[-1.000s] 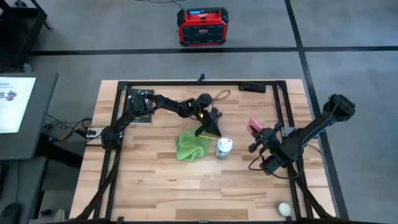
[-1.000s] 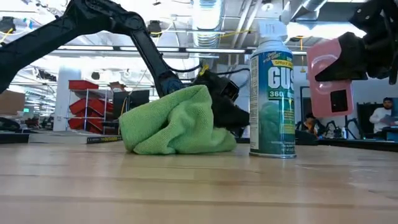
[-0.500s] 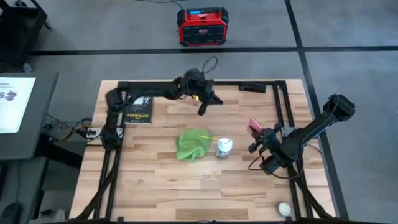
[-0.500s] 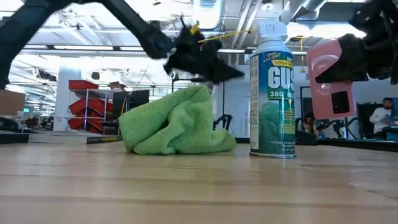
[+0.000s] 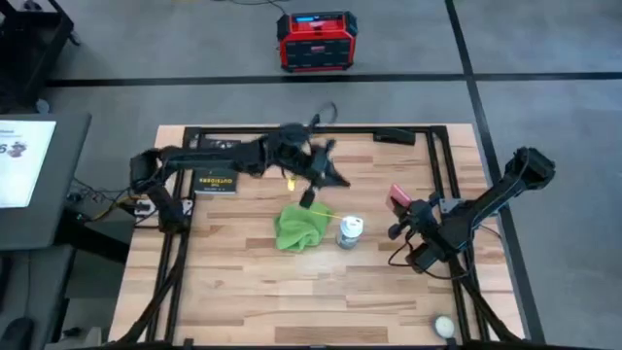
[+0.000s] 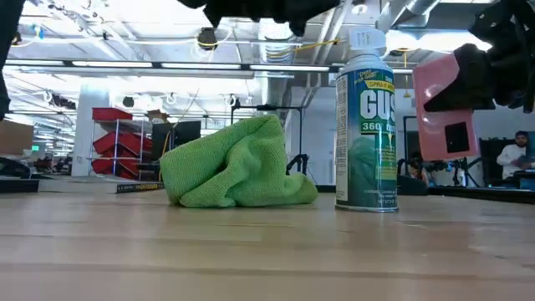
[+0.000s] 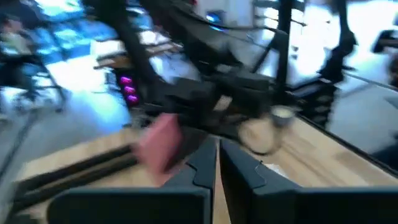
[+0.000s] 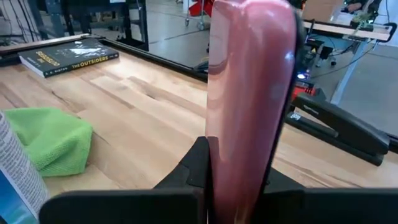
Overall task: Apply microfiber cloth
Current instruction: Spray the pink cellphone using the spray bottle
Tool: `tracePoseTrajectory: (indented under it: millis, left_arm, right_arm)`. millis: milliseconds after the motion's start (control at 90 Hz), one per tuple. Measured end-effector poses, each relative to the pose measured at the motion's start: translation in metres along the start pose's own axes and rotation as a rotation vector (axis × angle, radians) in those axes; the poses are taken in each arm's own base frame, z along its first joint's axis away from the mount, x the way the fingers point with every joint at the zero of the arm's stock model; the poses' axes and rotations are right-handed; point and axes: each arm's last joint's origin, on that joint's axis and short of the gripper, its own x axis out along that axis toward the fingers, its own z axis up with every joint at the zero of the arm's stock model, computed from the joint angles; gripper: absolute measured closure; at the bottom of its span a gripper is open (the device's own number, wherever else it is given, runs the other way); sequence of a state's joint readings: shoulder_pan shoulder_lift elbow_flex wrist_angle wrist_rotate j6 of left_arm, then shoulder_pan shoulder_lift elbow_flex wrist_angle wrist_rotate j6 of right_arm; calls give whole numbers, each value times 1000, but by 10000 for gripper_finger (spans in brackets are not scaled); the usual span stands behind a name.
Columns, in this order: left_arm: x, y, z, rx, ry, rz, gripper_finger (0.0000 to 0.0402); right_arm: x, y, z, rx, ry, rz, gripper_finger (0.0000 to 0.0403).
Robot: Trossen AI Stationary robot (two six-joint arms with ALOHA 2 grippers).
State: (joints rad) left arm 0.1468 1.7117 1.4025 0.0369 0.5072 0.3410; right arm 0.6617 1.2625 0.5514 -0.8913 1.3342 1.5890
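Looking straight down: spotting the microfiber cloth (image 5: 299,229) bunched into a lumpy heap near the middle of the wooden table (image 5: 243,292), flat on the boards, touched by neither gripper. Same story from table height, just a crumpled green mound (image 6: 238,167) resting on the wood. Finding a spray can (image 5: 350,231) upright just beside it at 3 o'clock, close, though can't tell whether actually touching. Seeing the left gripper (image 5: 330,177) up off the table at about 1 o'clock from the cloth, well above it, only poking in as a dark shape at the very top of the low view. Going by its own wrist camera, fingers (image 7: 199,171) squeezed nearly together with only a thin slit between and nothing in there. Noticing the right gripper (image 5: 403,209) out at 2 o'clock from the can, lifted clear of the table, clamped on a pink phone (image 5: 397,198) held on edge between the fingers (image 8: 198,165). Also catching a black book (image 5: 216,181) with yellow lettering lying flat at 10 o'clock from the cloth, well apart from it.
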Motion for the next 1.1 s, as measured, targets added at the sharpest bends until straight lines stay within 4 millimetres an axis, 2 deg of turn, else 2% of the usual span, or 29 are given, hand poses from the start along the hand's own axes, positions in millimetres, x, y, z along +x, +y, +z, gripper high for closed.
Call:
tracePoseTrajectory:
  millis: [211, 367, 578, 778, 989, 1100]
  left_arm:
    - [37, -55, 8, 55, 31, -8, 401]
    - [64, -92, 6, 55, 21, -29, 401]
    - [108, -133, -23, -41, 64, 98, 402]
    - [143, -165, -52, -173, -14, 282, 402]
    - [165, -195, -82, -298, -77, 472, 401]
    - [167, -213, -87, -334, -83, 579, 402]
  right_arm:
    - [0, 1, 0, 14, 1, 3, 391]
    - [0, 1, 0, 38, 13, 3, 391]
    - [-2, 1, 0, 65, 1, 15, 391]
    - [-2, 1, 0, 69, 1, 14, 391]
    - [-4, 0, -1, 55, 5, 24, 391]
    - [-6, 0, -1, 50, 6, 33, 391]
